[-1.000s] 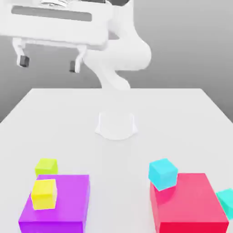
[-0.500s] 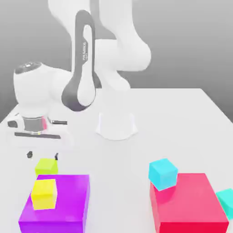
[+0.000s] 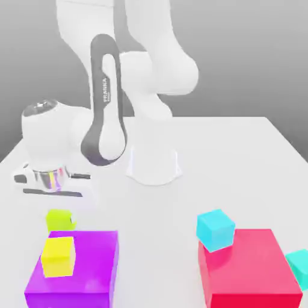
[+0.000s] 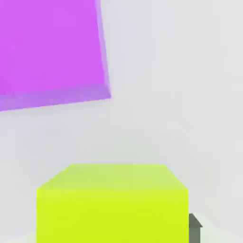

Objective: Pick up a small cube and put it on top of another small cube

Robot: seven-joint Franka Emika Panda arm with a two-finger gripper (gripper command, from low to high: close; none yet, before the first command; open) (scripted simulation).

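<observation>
In the exterior view, the white arm bends low over the table [image 3: 240,150], its gripper [image 3: 60,212] pointing down over the small lime cube [image 3: 58,219] near the exterior view's left edge. That cube sits on the table, just behind the big purple block [image 3: 75,271]; the hand's body hides most of the fingers, and a dark fingertip shows against the cube's side toward the exterior view's right. A yellow cube [image 3: 58,256] rests on top of the purple block. Toward the exterior view's right stands a red block [image 3: 249,274], with a light cyan-blue cube [image 3: 215,229] leaning at its far corner (tilted, one edge on the red top). The small teal cube [image 3: 299,267] sits beside the red block at the frame's edge.

In the hand view, the lime cube [image 4: 112,204] looms close with a dark finger pad [image 4: 195,228] right against one side, the fingers drawn narrow around it. The purple block [image 4: 50,47] lies beyond on the pale table [image 4: 180,95].
</observation>
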